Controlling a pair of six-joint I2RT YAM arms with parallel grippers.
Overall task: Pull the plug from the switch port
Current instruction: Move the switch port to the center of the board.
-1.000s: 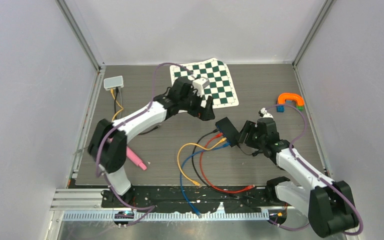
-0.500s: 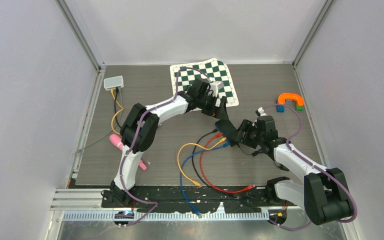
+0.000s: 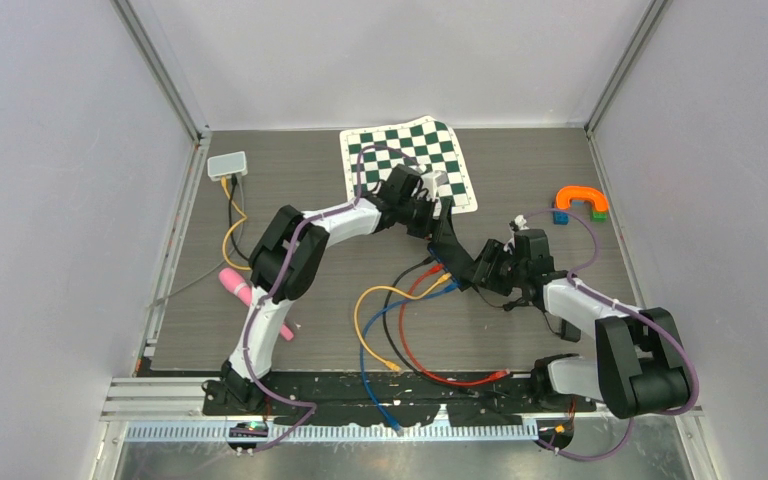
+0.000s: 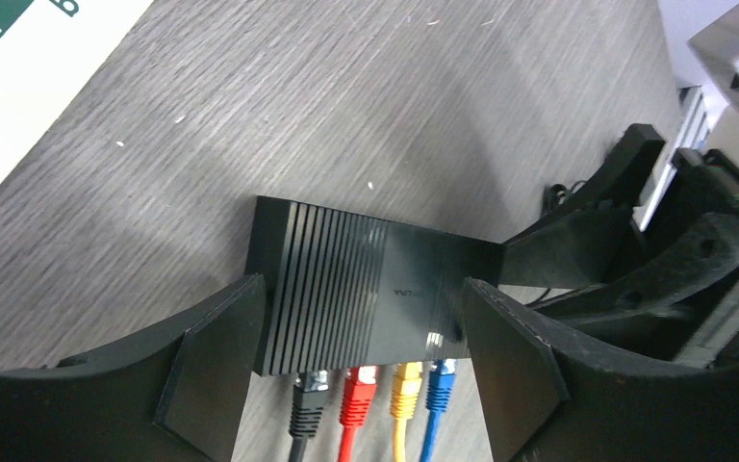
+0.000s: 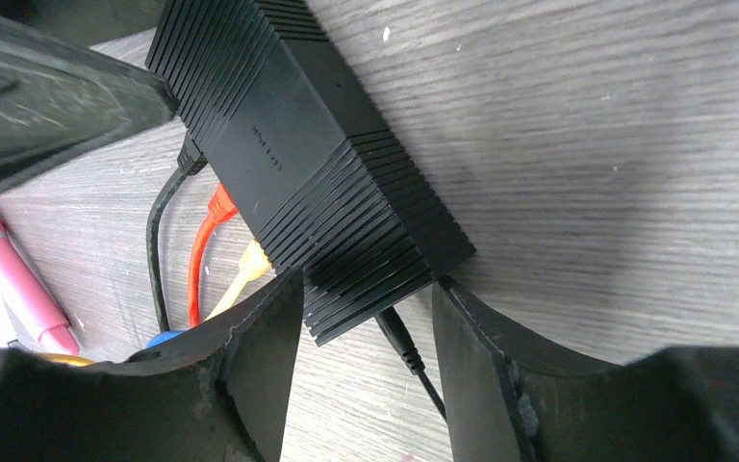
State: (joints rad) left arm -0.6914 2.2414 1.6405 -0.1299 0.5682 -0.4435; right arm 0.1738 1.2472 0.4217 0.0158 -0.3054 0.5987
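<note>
Step in hand: positioning and bracing, by my reading; both arms have met over the switch [image 4: 366,289] and no plug is out yet
Switch: a black ribbed box lying flat on the dark wood table [image 4: 250,115], mid-table, just in front of the chessboard mat [image 3: 410,160]
Plugs: four in a row along one face of the switch: black plug [image 4: 310,395], red plug [image 4: 358,390], yellow plug [image 4: 406,385], blue plug [image 4: 441,380]; all look fully seated; the task does not say which one is meant
Left gripper [image 4: 361,318]: over the port end, jaws parted, one finger on each side of the box; whether the pads press its sides I cannot tell
Right gripper [image 5: 366,289]: at the opposite end, where the thin power cord [image 5: 404,351] leaves; jaws parted around that end, which sits skewed between them; a firm pinch or a mere straddle, I cannot tell
Next move: one gripper must clamp the box firmly while the other takes a single plug body, not its cable, and draws it straight out along the port axis
Risk: the plugs sit close together, so wide fingers could catch a neighbour; an unbraced box would slide with the pull
</note>
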